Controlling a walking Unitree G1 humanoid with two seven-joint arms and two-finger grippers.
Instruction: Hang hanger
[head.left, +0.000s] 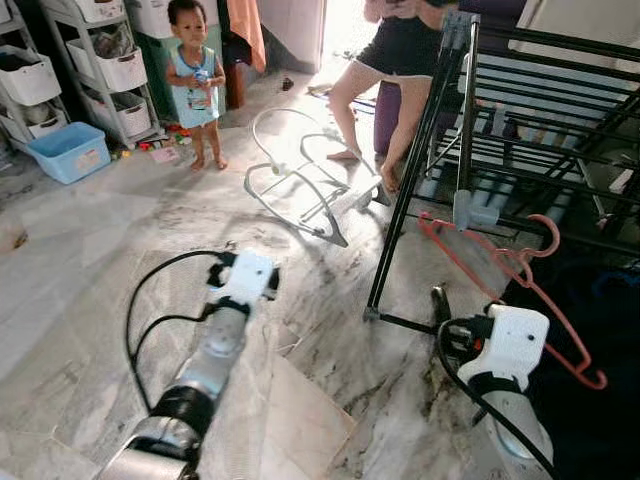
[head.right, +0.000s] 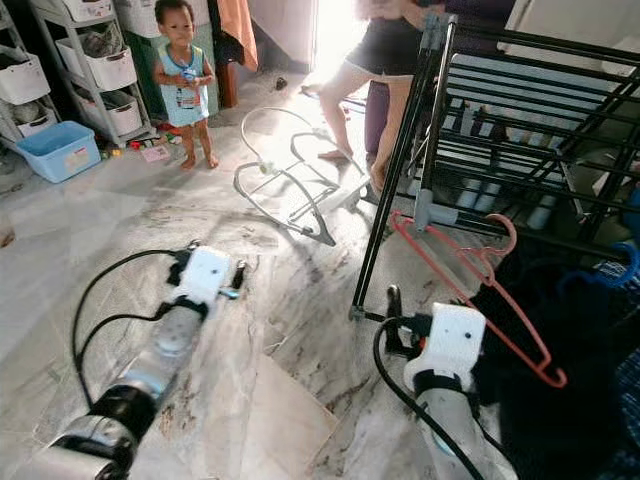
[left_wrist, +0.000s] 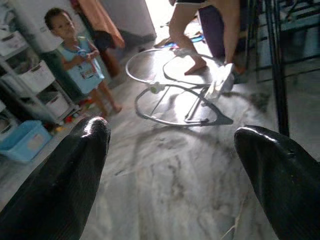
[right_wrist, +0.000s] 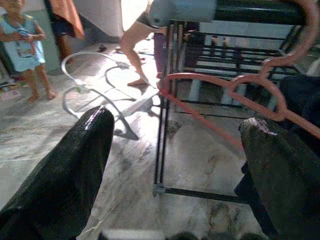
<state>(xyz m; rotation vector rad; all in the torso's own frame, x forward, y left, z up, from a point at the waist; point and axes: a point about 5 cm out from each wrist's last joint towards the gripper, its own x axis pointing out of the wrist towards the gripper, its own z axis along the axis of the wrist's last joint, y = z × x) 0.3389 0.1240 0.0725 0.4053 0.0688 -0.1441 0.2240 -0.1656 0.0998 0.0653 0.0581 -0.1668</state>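
Observation:
A pink-red hanger (right_wrist: 200, 116) hangs by its hook from a bar of the black drying rack (head.left: 405, 200), tilted down toward dark clothes (head.left: 590, 300) at the right. My right gripper (right_wrist: 177, 120) is open, low in front of the rack and just below the hanger, with nothing between its fingers. One of its black fingers (head.left: 438, 300) points at the rack's foot. My left gripper (left_wrist: 175, 129) is open too, held out over the marble floor to the left of the rack, holding nothing.
A child (head.left: 195, 80) stands at the back left beside shelves of baskets (head.left: 110, 70) and a blue bin (head.left: 68, 150). An adult's bare legs (head.left: 370, 90) are by the rack's far end. A white bouncer frame (head.left: 300, 180) lies on the floor ahead.

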